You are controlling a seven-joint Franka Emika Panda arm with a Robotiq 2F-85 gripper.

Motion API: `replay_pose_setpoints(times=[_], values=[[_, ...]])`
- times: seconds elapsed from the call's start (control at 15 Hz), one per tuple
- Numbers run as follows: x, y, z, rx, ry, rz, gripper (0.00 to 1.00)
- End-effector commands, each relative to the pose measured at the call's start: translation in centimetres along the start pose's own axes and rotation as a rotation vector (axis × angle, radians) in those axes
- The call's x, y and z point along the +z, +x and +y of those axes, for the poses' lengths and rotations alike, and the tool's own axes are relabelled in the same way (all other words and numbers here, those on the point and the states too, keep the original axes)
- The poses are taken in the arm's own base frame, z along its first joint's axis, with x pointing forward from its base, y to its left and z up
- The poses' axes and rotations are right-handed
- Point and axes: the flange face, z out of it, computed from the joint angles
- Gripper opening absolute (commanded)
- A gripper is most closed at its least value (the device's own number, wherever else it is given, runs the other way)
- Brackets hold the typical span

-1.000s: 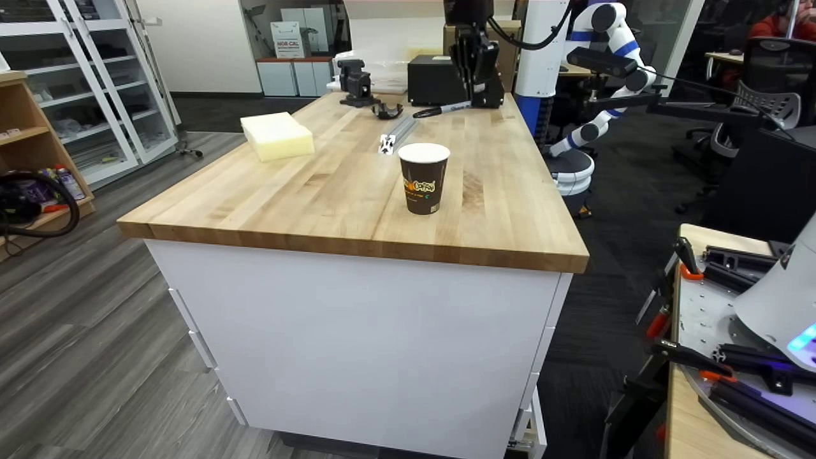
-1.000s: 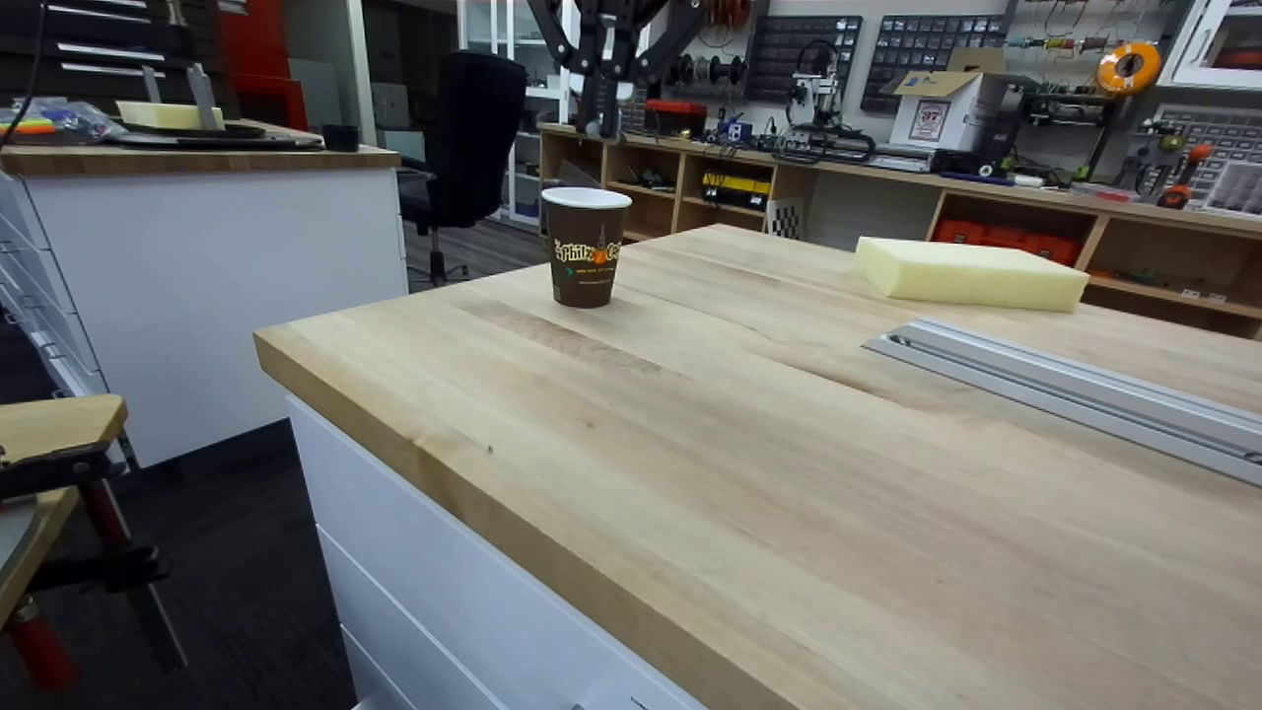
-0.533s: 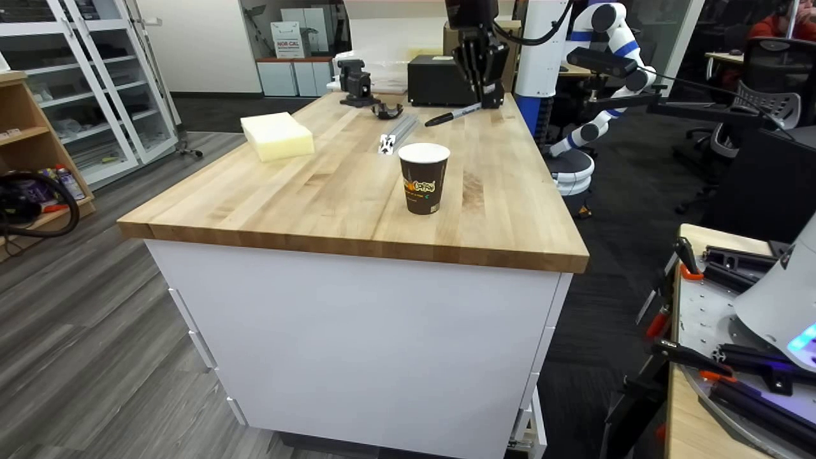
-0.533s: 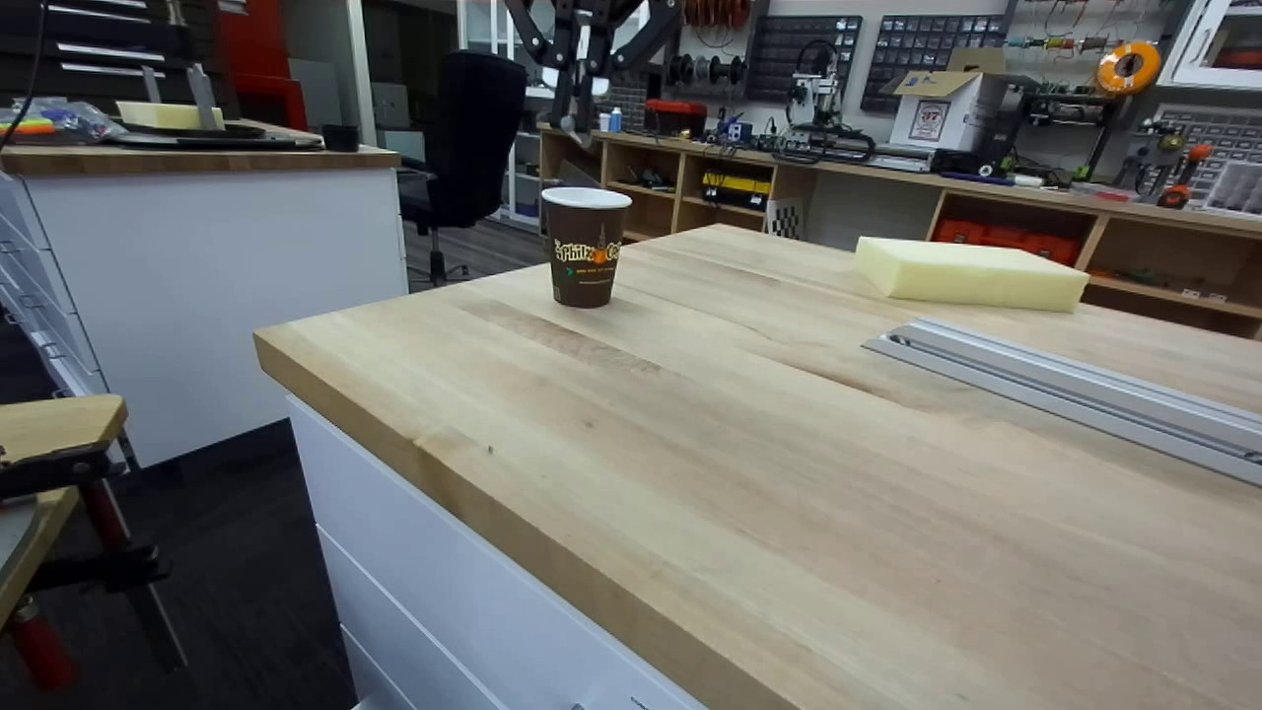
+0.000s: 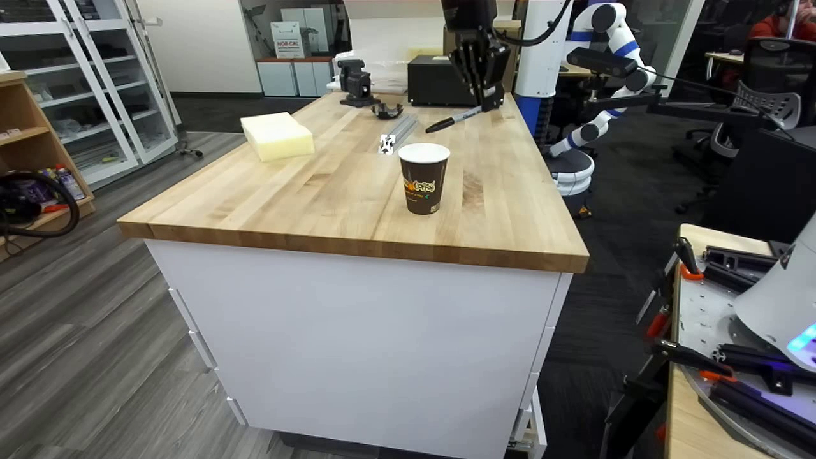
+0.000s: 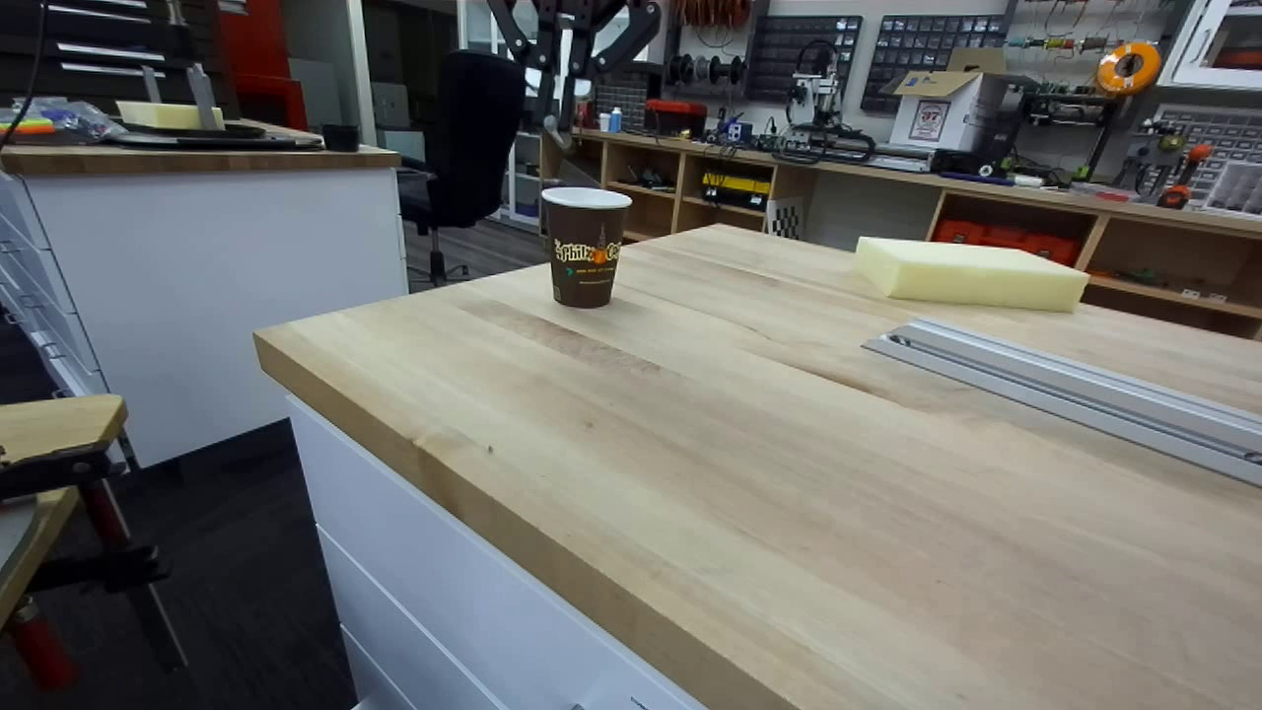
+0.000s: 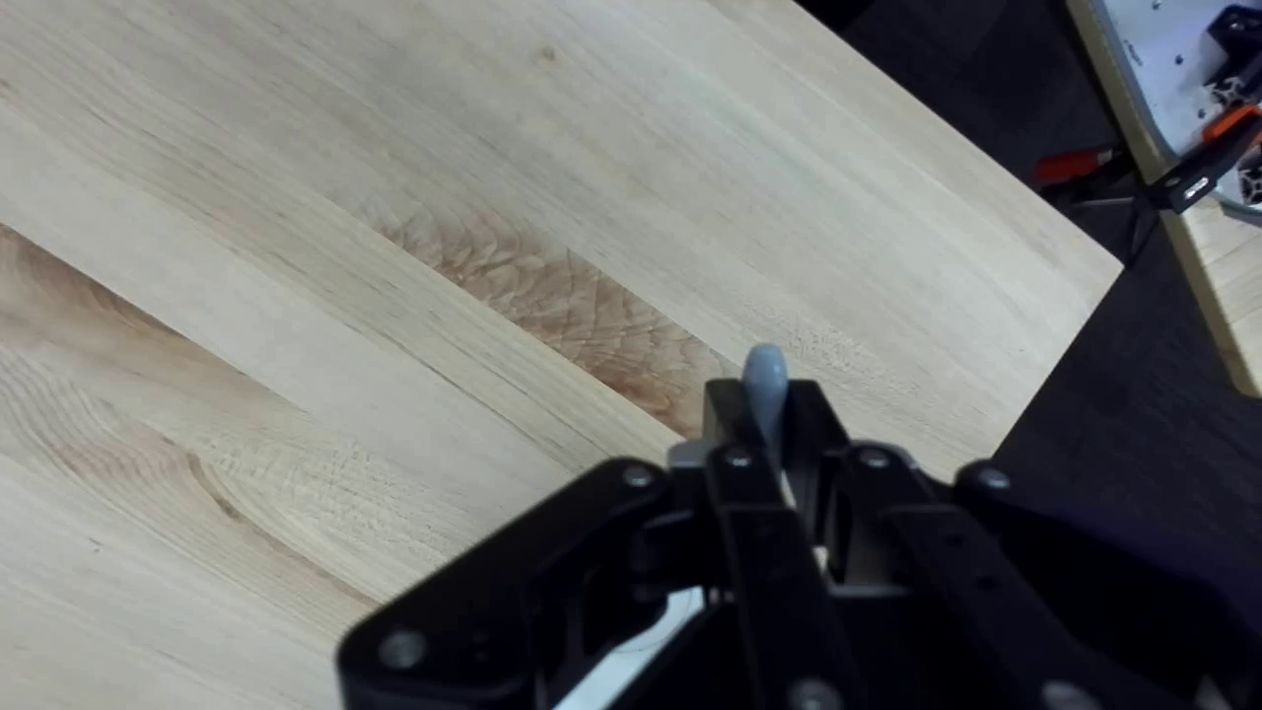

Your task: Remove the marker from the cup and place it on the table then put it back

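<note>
Table [image 5: 306,197] below; hand [image 7: 771,404] gripping marker [image 5: 454,120] tilted further.

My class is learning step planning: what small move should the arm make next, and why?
Probably move the pincer over to the cup: it holds the marker aloft, at a slant, outside the cup, and the task calls for setting that down there.

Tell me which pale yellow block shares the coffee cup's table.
In an exterior view: the near block, on the table with the coffee cup; the far block is at the background counter.
</note>
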Motion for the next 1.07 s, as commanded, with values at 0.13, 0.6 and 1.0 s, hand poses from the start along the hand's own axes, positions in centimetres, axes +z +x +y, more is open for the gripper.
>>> replay_pose_setpoints(times=[0.13, 0.6, 1.0], values=[[0.2, 1.3, -0.4, -0.036, 0.006, -0.045, 0.03], [1.4, 2.1, -0.3, -0.017, 0.009, -0.08, 0.03], [1.9, 3.1, -0.2, 0.036, 0.0, -0.082, 0.03]])
